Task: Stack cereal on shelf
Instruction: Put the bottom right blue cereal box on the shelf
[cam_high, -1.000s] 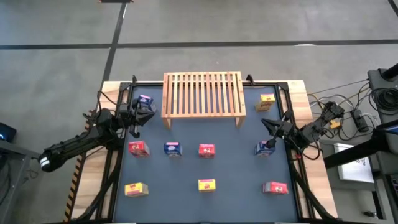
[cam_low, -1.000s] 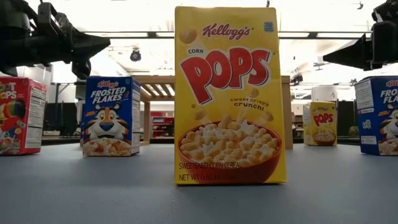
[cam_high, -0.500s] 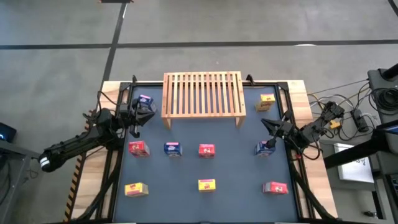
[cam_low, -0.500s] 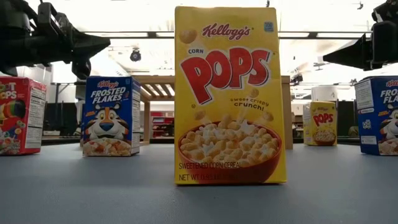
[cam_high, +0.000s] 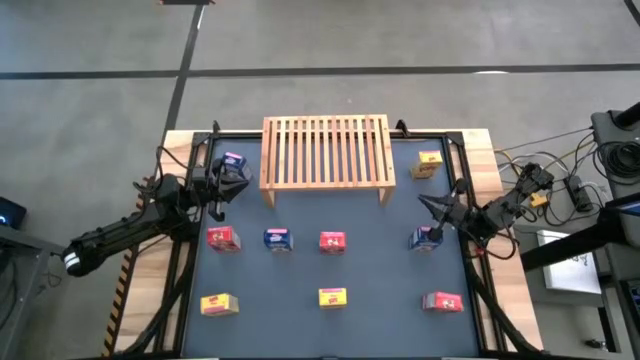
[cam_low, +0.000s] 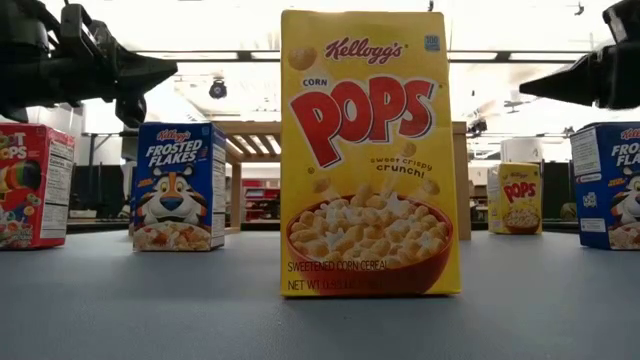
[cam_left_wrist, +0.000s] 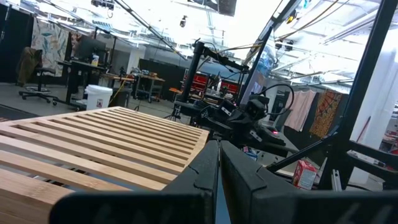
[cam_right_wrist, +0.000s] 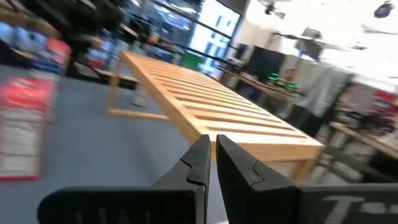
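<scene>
Nine cereal boxes counted from above, all on the dark mat, none on the shelf (cam_high: 326, 150). Three red: one off the shelf's left front leg (cam_high: 222, 238), one in front of its centre (cam_high: 332, 241), one far out past its right front corner (cam_high: 442, 301). Three blue: one just beside the shelf's left end (cam_high: 233, 160), one in front of its left half (cam_high: 277, 239), one off its right front leg (cam_high: 424, 239). Three yellow: one beside the shelf's right end (cam_high: 428, 163), one well in front of its centre (cam_high: 332, 296), one far out past its left front corner (cam_high: 218, 304).

One shelf: pale natural wood, flat top of many parallel slats, short legs, much wider than any box. Boxes: small printed card, rectangular, upright in the low view; Corn Pops front (cam_low: 369, 152) nearest the camera, Frosted Flakes box (cam_low: 179, 186) behind it.

Left gripper (cam_high: 243, 177) shut and empty, just off the shelf's left end, tip close beside the blue box there. Right gripper (cam_high: 424, 202) shut and empty, off the shelf's right front corner, above the blue box by that leg, not touching it. Both sets of dark fingers (cam_left_wrist: 219, 163) pressed together in the wrist views, shelf ahead of each.
</scene>
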